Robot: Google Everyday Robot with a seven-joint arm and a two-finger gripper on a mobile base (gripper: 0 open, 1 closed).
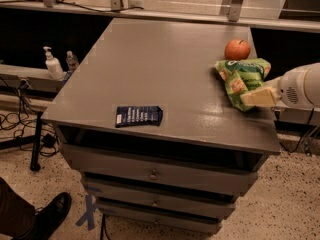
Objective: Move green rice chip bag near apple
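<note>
The single camera view looked down at an angle on a grey cabinet point(165, 74) with a broad flat top and three shallow drawers point(155, 174) stacked in its front. Near the top's far right corner sat the apple point(237, 49), round and red-orange, upright. Just in front of it lay the green rice chip bag point(240, 76), a crinkled light-green foil bag with orange and white patches. Its far end was almost touching the apple, and its length ran toward the cabinet's right front. The robot's white arm point(302, 86) reached in from the right edge of the view, level with the cabinet top. Its cream-coloured gripper point(252, 98) rested against the near end of the bag, at the right edge of the top. Whether the claw was clamped on the foil or only lay against it could not be told from this angle. Well apart from these, near the front edge and left of centre, a flat dark blue packet point(139, 116) lay on the top. To the cabinet's left, a white pump bottle point(52, 64) and a smaller clear bottle point(72, 60) stood side by side on a low ledge. Black cables point(15, 119) trailed on the speckled floor below them. A dark shoe point(50, 216) showed at the lower left corner, and a blue tape mark point(89, 211) lay on the floor by the cabinet's base.
</note>
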